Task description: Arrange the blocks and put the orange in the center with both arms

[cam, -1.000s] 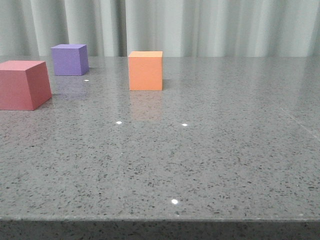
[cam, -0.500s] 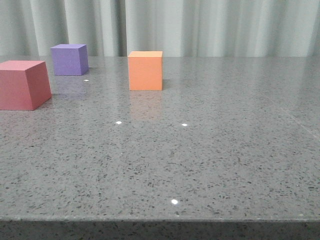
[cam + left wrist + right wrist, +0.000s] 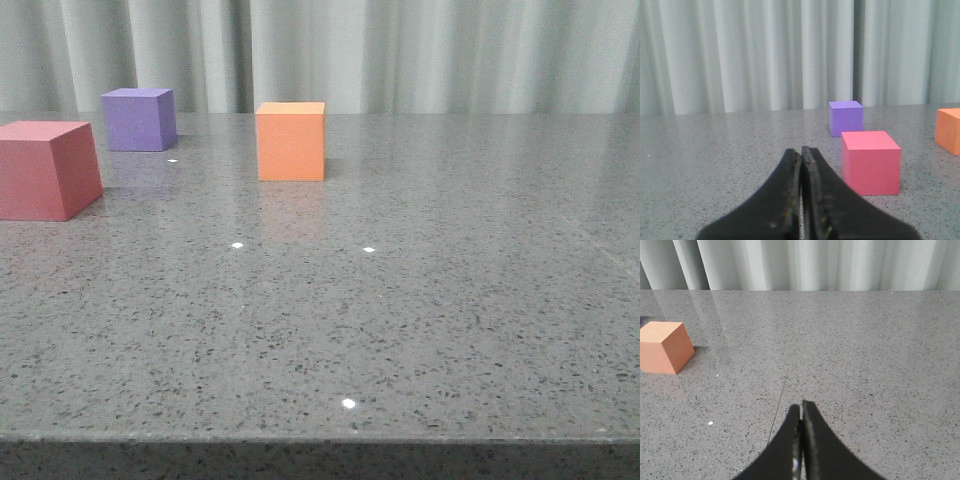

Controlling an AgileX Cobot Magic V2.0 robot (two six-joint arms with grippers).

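A grey speckled table (image 3: 420,320) is seen stretching back to pale pleated curtains (image 3: 400,50). Three cubes are set on its left half, all apart from one another. The red-pink cube (image 3: 45,168) is placed nearest, at the far left edge of the front view. The orange cube (image 3: 291,141) is found farther back and to its right, left of the table's middle. The purple cube (image 3: 139,119) is positioned farthest back, between the two in left-right terms. The left gripper (image 3: 801,159) and right gripper (image 3: 800,412) are each shown with jaws pressed together, nothing held between them.
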